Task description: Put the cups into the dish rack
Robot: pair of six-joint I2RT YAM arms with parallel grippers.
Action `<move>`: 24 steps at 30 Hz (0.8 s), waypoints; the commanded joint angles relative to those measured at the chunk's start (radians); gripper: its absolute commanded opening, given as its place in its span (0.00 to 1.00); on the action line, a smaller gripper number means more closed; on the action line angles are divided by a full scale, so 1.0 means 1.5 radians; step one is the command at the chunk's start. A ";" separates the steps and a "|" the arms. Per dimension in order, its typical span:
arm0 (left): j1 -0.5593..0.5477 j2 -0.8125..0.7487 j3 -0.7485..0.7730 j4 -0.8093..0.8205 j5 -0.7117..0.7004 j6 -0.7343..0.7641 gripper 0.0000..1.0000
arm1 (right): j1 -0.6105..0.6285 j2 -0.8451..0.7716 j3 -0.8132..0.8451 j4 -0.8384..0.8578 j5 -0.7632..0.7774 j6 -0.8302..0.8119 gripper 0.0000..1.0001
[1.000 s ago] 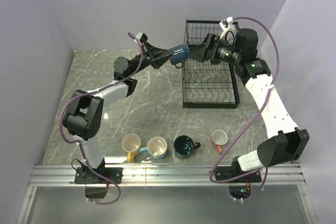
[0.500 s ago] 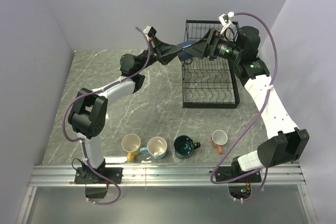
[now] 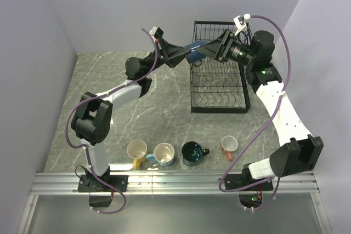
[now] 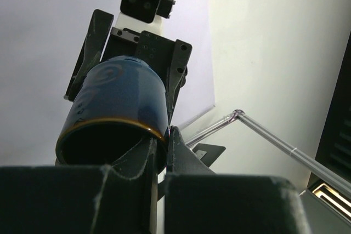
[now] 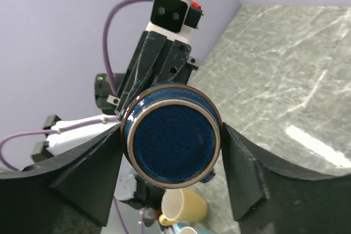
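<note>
1. Lower centre of the overhead view, nearest the arm bases: the yellow cup (image 3: 136, 150), light blue cup (image 3: 164, 154), dark teal cup (image 3: 192, 152) and orange-pink cup (image 3: 228, 146) stand in a row on the table (image 3: 137, 97), well apart from both grippers.
2. Right of centre: the dish rack (image 3: 191, 91), its raised basket toward the top of the frame.
3. Upper centre: the navy mug (image 5: 171, 138) hangs in the air at the rack's upper left corner, between the two grippers. Its long axis lies roughly level along the line joining them, mouth toward the left arm, base toward the right.
4. The left gripper (image 4: 159, 142) is clamped tight on the rim, one finger inside the mouth and one outside.
5. The right gripper (image 3: 204, 51) meets the base head-on. Its fingers flank the mug's sides, spread wide. They press it.
</note>
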 commanded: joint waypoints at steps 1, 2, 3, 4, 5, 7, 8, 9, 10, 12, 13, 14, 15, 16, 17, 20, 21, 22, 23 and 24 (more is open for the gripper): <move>-0.012 -0.002 0.012 0.380 -0.008 -0.333 0.01 | 0.004 -0.019 0.008 0.119 -0.035 0.071 0.68; -0.013 -0.001 0.011 0.380 -0.007 -0.334 0.01 | 0.004 -0.015 0.009 0.131 -0.035 0.077 0.66; -0.013 -0.001 0.011 0.379 -0.007 -0.333 0.00 | 0.004 -0.012 0.013 0.135 -0.037 0.086 0.59; -0.014 0.000 0.010 0.379 -0.007 -0.333 0.00 | 0.004 -0.007 0.017 0.135 -0.039 0.087 0.55; -0.014 -0.001 0.009 0.379 -0.009 -0.334 0.01 | 0.005 -0.005 0.021 0.131 -0.041 0.087 0.52; -0.013 -0.001 0.004 0.379 -0.009 -0.333 0.01 | 0.004 -0.002 0.029 0.125 -0.046 0.080 0.40; -0.013 -0.001 0.002 0.378 -0.010 -0.333 0.01 | 0.004 -0.001 0.032 0.120 -0.049 0.079 0.36; -0.014 -0.001 -0.005 0.379 -0.012 -0.332 0.01 | 0.004 0.000 0.035 0.116 -0.050 0.075 0.24; -0.014 -0.002 -0.009 0.378 -0.013 -0.332 0.03 | 0.005 0.000 0.036 0.114 -0.054 0.074 0.19; -0.009 -0.003 -0.038 0.379 -0.029 -0.330 0.12 | 0.004 -0.001 0.038 0.105 -0.055 0.069 0.02; -0.007 -0.006 -0.053 0.379 -0.034 -0.331 0.13 | 0.004 -0.002 0.038 0.101 -0.054 0.068 0.00; -0.005 -0.007 -0.067 0.380 -0.038 -0.331 0.17 | 0.004 -0.004 0.038 0.092 -0.050 0.065 0.00; 0.002 -0.010 -0.092 0.380 -0.039 -0.331 0.19 | 0.003 -0.006 0.037 0.088 -0.048 0.059 0.00; 0.007 -0.014 -0.103 0.380 -0.041 -0.328 0.20 | 0.001 -0.008 0.037 0.085 -0.048 0.057 0.00; 0.009 -0.016 -0.111 0.380 -0.040 -0.328 0.20 | 0.000 -0.009 0.035 0.079 -0.048 0.056 0.00; 0.019 -0.023 -0.127 0.378 -0.034 -0.321 0.24 | -0.009 -0.015 0.040 0.058 -0.043 0.042 0.00; 0.023 -0.023 -0.133 0.378 -0.033 -0.320 0.25 | -0.013 -0.016 0.041 0.055 -0.041 0.039 0.00; 0.024 -0.025 -0.136 0.379 -0.034 -0.319 0.26 | -0.023 -0.018 0.041 0.054 -0.041 0.039 0.00; 0.026 -0.026 -0.142 0.379 -0.035 -0.319 0.27 | -0.028 -0.017 0.039 0.058 -0.042 0.042 0.00; 0.029 -0.026 -0.150 0.379 -0.034 -0.319 0.26 | -0.033 -0.018 0.041 0.059 -0.047 0.046 0.00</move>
